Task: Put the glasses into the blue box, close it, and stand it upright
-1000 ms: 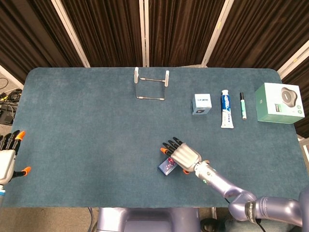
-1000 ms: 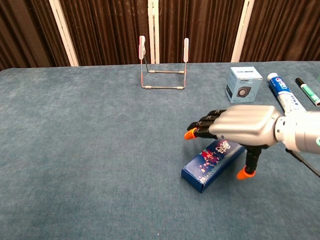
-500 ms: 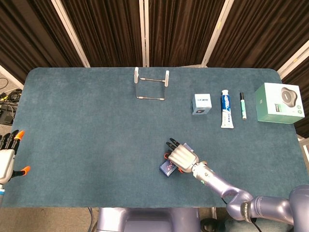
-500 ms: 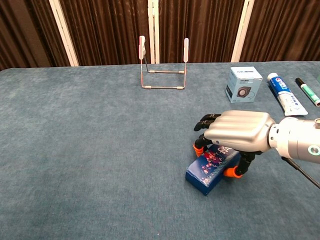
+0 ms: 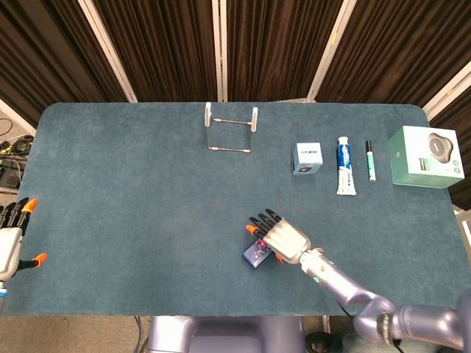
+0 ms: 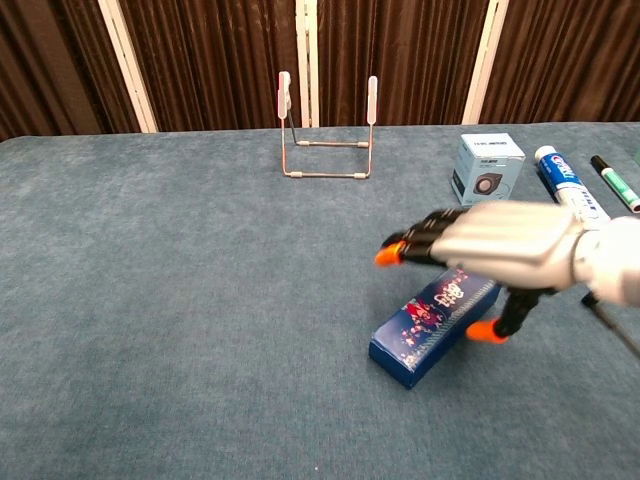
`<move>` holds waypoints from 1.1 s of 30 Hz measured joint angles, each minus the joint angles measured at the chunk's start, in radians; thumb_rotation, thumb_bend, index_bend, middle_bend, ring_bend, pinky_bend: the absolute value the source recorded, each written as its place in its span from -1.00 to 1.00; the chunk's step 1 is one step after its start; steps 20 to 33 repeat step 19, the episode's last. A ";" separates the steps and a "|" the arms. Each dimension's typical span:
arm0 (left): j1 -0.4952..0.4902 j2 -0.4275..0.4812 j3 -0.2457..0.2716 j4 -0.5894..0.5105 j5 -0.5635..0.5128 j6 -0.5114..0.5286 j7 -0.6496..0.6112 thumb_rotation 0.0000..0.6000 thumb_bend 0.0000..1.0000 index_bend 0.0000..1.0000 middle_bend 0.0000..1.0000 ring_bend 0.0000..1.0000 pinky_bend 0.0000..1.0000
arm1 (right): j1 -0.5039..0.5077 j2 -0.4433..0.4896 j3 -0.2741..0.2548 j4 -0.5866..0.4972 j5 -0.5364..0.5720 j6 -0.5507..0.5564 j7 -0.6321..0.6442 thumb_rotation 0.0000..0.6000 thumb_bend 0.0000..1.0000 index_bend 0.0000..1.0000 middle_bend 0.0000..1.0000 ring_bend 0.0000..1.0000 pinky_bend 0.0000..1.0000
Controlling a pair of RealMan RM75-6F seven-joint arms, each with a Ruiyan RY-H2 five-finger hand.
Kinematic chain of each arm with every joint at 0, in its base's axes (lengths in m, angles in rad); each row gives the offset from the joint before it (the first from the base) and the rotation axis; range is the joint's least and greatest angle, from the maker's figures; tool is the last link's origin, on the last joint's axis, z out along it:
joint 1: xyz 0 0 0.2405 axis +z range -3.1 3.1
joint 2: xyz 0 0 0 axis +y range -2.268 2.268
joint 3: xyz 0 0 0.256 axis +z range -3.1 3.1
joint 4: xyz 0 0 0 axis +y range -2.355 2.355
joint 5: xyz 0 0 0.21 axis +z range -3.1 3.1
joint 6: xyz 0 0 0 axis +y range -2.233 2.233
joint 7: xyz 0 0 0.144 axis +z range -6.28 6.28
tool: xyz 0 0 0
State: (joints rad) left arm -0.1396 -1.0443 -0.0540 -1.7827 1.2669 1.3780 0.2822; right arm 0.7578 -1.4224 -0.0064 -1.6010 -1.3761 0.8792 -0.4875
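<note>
**Right hand spread above the blue box lying flat near the front edge**

The right hand [image 6: 500, 245] hangs over the blue box [image 6: 430, 325] with its fingers extended and apart, palm down; in the chest view it is blurred, and no finger plainly touches the box. The thumb tip points down just beside the box's near long side. The box lies flat and closed on the table [image 5: 132, 184], one end under the palm, the other poking out toward the robot's left and front. The glasses cannot be seen.

Beyond the fingertips lies a broad bare stretch of cloth up to the wire stand [image 5: 231, 128] near the far edge. Farther off to the hand's right side stand a small light-blue carton [image 5: 307, 158], a toothpaste tube [image 5: 345, 175], a marker [image 5: 370, 160] and a green box [image 5: 426, 157], all well apart from the hand.

The left hand [image 5: 12, 235] hovers at the table's left edge, fingers spread, holding nothing, well apart from everything.
</note>
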 measured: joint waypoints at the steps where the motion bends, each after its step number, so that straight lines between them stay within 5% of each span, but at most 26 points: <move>1: 0.002 0.002 0.000 -0.001 0.004 0.004 -0.003 1.00 -1.00 -1.00 -1.00 -1.00 -1.00 | -0.014 0.020 -0.001 -0.025 -0.004 0.031 -0.004 1.00 -0.70 -0.98 -1.00 -1.00 -1.00; 5: 0.013 0.006 0.000 -0.004 0.010 0.039 0.020 1.00 -1.00 -1.00 -1.00 -1.00 -1.00 | -0.081 0.090 -0.002 -0.082 -0.037 0.174 0.017 1.00 -1.00 -1.00 -1.00 -1.00 -1.00; 16: 0.056 0.007 0.015 0.004 0.120 0.130 -0.040 1.00 -1.00 -1.00 -1.00 -1.00 -1.00 | -0.389 0.205 -0.023 -0.018 -0.157 0.631 0.266 1.00 -1.00 -1.00 -1.00 -1.00 -1.00; 33: 0.064 0.009 0.024 0.006 0.152 0.142 -0.058 1.00 -1.00 -1.00 -1.00 -1.00 -1.00 | -0.432 0.212 -0.029 0.020 -0.178 0.670 0.301 1.00 -1.00 -1.00 -1.00 -1.00 -1.00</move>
